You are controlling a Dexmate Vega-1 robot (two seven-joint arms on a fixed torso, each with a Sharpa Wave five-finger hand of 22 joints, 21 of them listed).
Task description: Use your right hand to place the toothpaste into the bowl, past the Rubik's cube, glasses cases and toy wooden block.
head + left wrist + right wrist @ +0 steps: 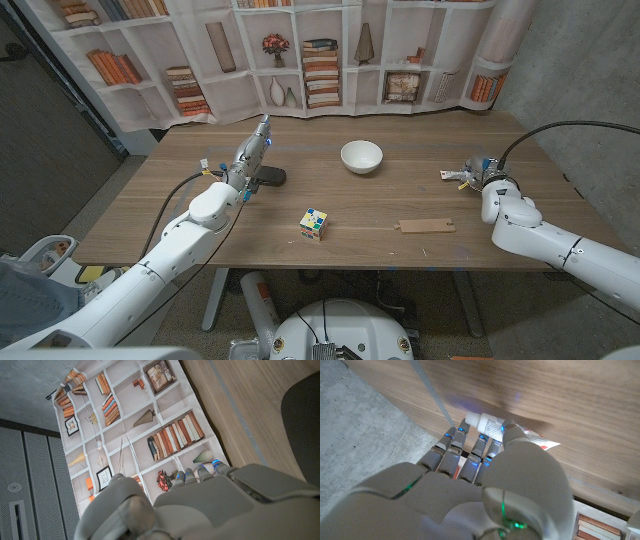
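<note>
Toothpaste (492, 426) gripped by right robot hand (478, 175) near table's (420, 260) right edge, left robot hand (252, 155) open, bowl (361, 156) well apart.

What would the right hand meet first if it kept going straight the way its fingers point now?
The toothpaste: the right hand has its fingers right at the tube, probably touching it already. Further along that line lies bare table, with the bowl beyond, roughly in line.
</note>
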